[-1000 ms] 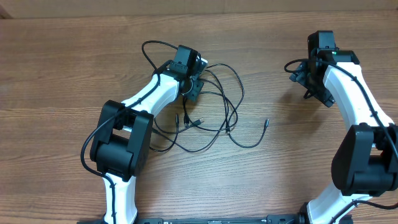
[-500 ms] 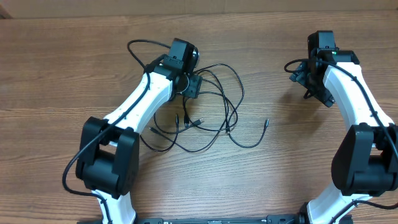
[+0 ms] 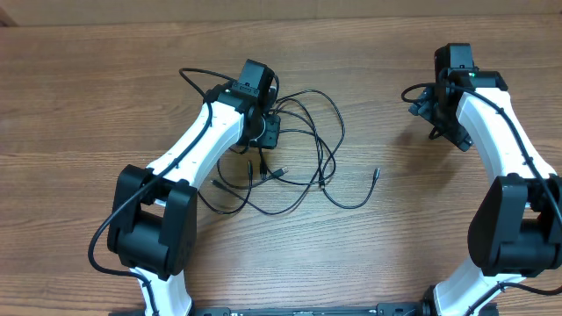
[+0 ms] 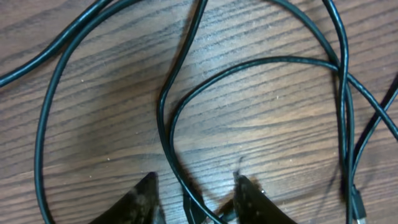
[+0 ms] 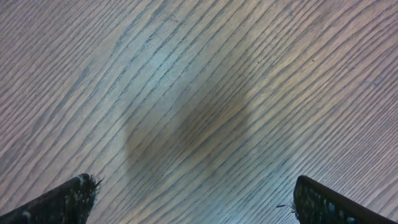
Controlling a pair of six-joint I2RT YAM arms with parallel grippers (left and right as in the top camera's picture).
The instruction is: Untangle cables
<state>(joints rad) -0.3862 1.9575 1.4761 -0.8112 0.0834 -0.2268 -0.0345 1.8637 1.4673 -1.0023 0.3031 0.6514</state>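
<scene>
Plainly, the left gripper [image 4: 198,198] is a little above the table [image 3: 88,96] with its jaws partly apart, and one strand of the cables [image 4: 160,115] runs straight through the gap between its two fingertips [image 4: 146,198]. A second strand curls in by the other tip. Wood shows on either side of the strand, so the jaws are not clamped on it (whether a tip grazes the cord cannot be told).

The right gripper [image 5: 196,198] is spread as wide as the view allows, one finger [image 5: 68,198] at each lower corner of its wrist view, with only bare wood grain between them. It holds and touches nothing, and it sits well apart from the cords on the far right of the table.

Counted: two arms, two grippers, one tangle. The tangle lies mid-table, just right of the left arm's wrist, its loops crossing over one another and several small plug ends trailing toward the near side. How many separate cords make it up cannot be told.
</scene>
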